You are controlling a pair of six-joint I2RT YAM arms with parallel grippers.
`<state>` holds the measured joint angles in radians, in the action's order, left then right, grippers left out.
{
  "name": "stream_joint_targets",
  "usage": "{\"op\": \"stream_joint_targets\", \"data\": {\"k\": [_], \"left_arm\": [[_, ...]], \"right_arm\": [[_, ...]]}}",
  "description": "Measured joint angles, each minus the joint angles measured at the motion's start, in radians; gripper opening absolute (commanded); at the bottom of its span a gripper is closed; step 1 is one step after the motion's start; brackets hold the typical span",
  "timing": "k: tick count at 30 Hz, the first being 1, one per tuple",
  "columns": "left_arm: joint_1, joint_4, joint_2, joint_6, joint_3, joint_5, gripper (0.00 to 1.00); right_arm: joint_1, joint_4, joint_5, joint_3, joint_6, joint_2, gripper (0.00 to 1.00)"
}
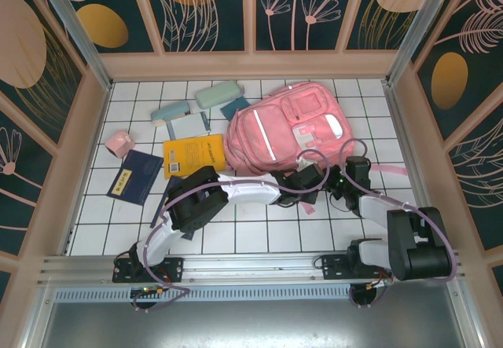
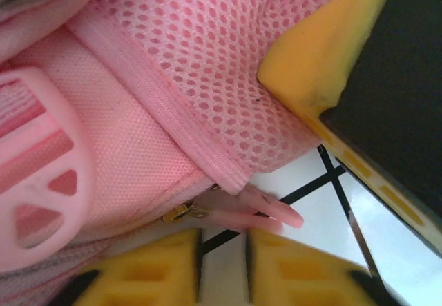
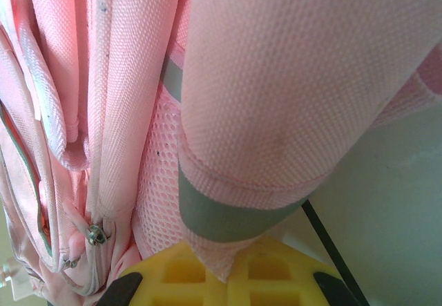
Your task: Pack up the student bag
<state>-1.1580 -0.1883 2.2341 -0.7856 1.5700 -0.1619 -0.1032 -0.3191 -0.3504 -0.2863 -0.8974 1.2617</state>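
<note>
Student bag (image 1: 287, 124) lies flat on bench (image 1: 259, 226), right of centre, toward far side; nothing seen going in, so packing judged barely begun, likely at opening stage

Right gripper (image 3: 222, 264): jaws clenched on fold of bag fabric with grey band

Left gripper (image 2: 224, 240): jaws almost closed, right by pink zip pull (image 2: 273, 214); cannot tell if pinching it

Unpacked, left of bag: yellow book (image 1: 192, 155), navy booklet (image 1: 134, 177), pink box (image 1: 118, 141), green case (image 1: 218, 94), pale blue case (image 1: 170, 112)

Bag interior hidden; whether main zip is open is hard to make out
</note>
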Motion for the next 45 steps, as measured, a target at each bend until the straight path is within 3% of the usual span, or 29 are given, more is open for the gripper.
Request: {"op": "stream_joint_targets", "data": {"k": [8, 12, 15, 25, 30, 45], "left_arm": [[0.000, -0.014, -0.009, -0.023, -0.023, -0.050, 0.17], [0.000, 0.000, -0.047, -0.032, -0.076, -0.059, 0.26], [0.001, 0.011, -0.067, -0.032, -0.099, -0.050, 0.33], [0.002, 0.066, -0.071, -0.030, -0.086, 0.019, 0.36], [0.002, 0.072, -0.070, -0.029, -0.056, 0.035, 0.44], [0.014, 0.027, 0.002, -0.054, 0.002, 0.049, 0.35]], "right_arm": [[0.000, 0.000, 0.000, 0.001, 0.000, 0.000, 0.00], [0.000, 0.000, 0.000, 0.001, 0.000, 0.000, 0.00], [0.000, 0.000, 0.000, 0.001, 0.000, 0.000, 0.00], [0.000, 0.000, 0.000, 0.001, 0.000, 0.000, 0.00], [0.000, 0.000, 0.000, 0.001, 0.000, 0.000, 0.00], [0.001, -0.007, -0.003, 0.001, 0.001, 0.012, 0.00]]}}
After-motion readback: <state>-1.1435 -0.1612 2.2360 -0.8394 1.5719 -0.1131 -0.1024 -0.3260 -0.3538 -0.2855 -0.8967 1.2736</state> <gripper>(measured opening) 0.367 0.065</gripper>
